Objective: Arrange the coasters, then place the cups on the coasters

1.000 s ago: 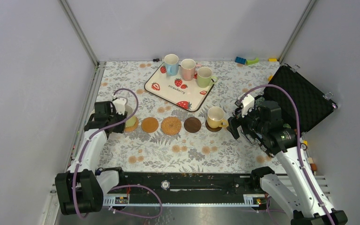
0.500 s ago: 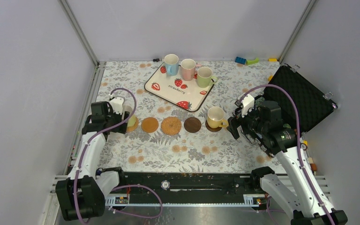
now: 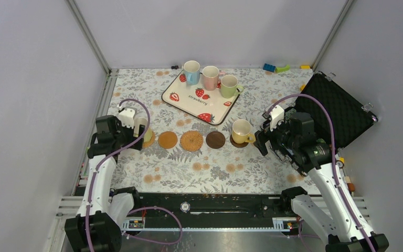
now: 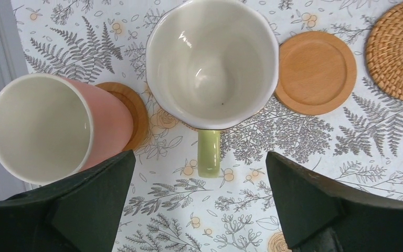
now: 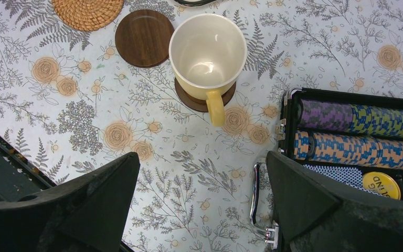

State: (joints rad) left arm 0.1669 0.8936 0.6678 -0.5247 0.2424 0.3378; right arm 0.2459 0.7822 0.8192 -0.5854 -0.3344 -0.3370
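My left gripper (image 4: pixel 199 157) is open, and the handle of a light green cup (image 4: pixel 212 63) points in between its fingertips without touching them. Whatever lies beneath this cup is hidden. To its left a pink cup (image 4: pixel 42 126) stands on a tan coaster (image 4: pixel 134 113). To its right lie a bare tan coaster (image 4: pixel 315 71) and a woven coaster (image 4: pixel 399 50). A yellow cup (image 5: pixel 207 50) sits on a dark brown coaster (image 5: pixel 189 100), with a bare dark brown coaster (image 5: pixel 144 37) beside it. My right gripper (image 5: pixel 202 157) hangs open near the yellow cup.
The strawberry tray (image 3: pixel 189 100) at the back holds a blue cup (image 3: pixel 191 71), a pink cup (image 3: pixel 210 76) and a green cup (image 3: pixel 229 85). An open black case (image 3: pixel 336 113) of poker chips lies on the right. Toy bricks (image 3: pixel 275 67) lie by the back wall.
My left gripper has opened and let go of the light green cup, and the arm has risen a little. The right arm has not moved.
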